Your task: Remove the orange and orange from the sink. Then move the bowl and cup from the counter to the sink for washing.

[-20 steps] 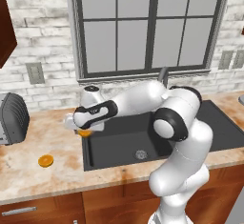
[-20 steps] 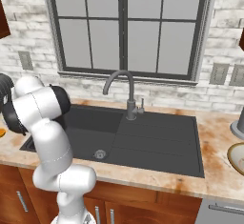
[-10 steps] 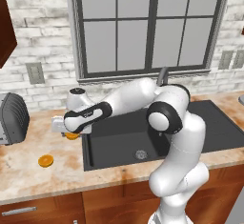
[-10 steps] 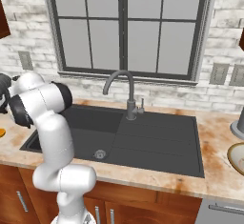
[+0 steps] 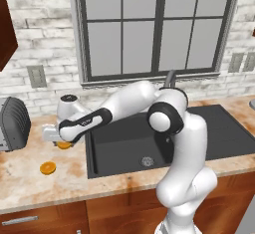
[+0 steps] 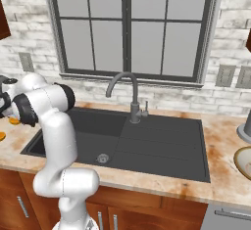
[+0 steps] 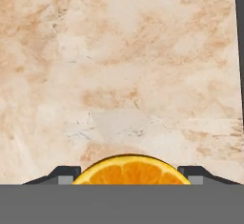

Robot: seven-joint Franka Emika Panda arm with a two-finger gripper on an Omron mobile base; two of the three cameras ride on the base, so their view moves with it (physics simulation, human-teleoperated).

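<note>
In the hand view the pincer [image 7: 131, 178] holds an orange [image 7: 132, 170] between its two dark fingertips [image 7: 64, 173], one tip at each side of the fruit, so the jaws are clamped on it, and the cut face with its pale segments looks up at the camera. Right beyond the held fruit lies the beige counter [image 7: 119, 75] with its rusty marbling, and the black edge of the sink [image 7: 239, 51] runs along the far right of that view. In the left base view the pincer [image 5: 56, 137] hangs low over the counter [image 5: 30, 178] just to the left of the sink [image 5: 124, 146], with the held orange [image 5: 63, 145] showing under the hand. The second orange [image 5: 48, 168] lies on the counter a little nearer the front edge than the pincer and apart from it. A dark ribbed toaster [image 5: 12, 123] stands farther left of the pincer, toward the wall. On the other side of the pincer, the basin shows its round metal drain [image 6: 102, 158], and the curved faucet [image 6: 128, 94] rises behind it. Well beyond the sink on the far right, the bowl [image 6: 243, 160] sits at the edge of the right base view, only partly visible. The cup cannot be found in any view.
</note>
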